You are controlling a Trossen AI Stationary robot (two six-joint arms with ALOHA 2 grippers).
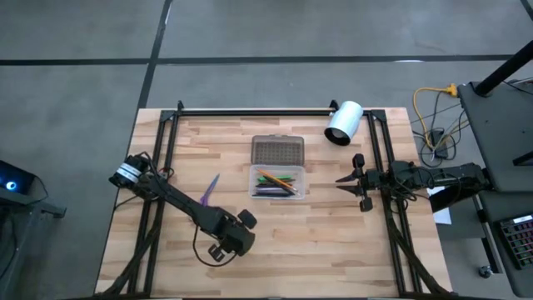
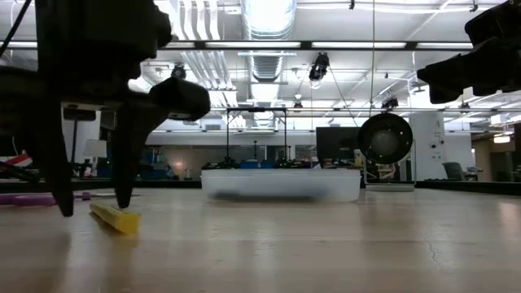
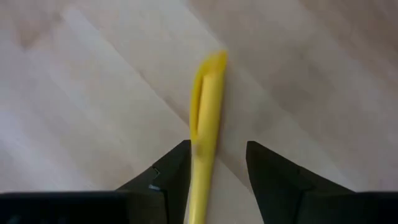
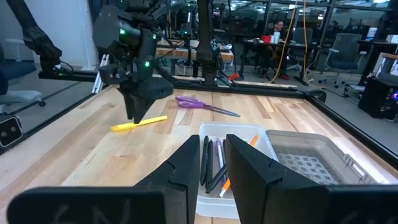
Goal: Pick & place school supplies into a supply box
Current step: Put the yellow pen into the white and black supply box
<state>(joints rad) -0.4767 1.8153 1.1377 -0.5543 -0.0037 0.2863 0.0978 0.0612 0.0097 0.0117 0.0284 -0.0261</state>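
- Supply box (image 1: 278, 182) lies open mid-table, holding several pens and pencils (image 1: 276, 183); its lid (image 1: 277, 151) lies touching behind.
- Left gripper (image 3: 214, 163), jaws spread, straddles a yellow pen (image 3: 206, 118) on the table.
- Right gripper (image 1: 353, 182) hovers beside the box; jaws partly apart, empty.

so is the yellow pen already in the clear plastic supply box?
No, the yellow pen lies on the wooden table under the left gripper, apart from the clear plastic supply box.
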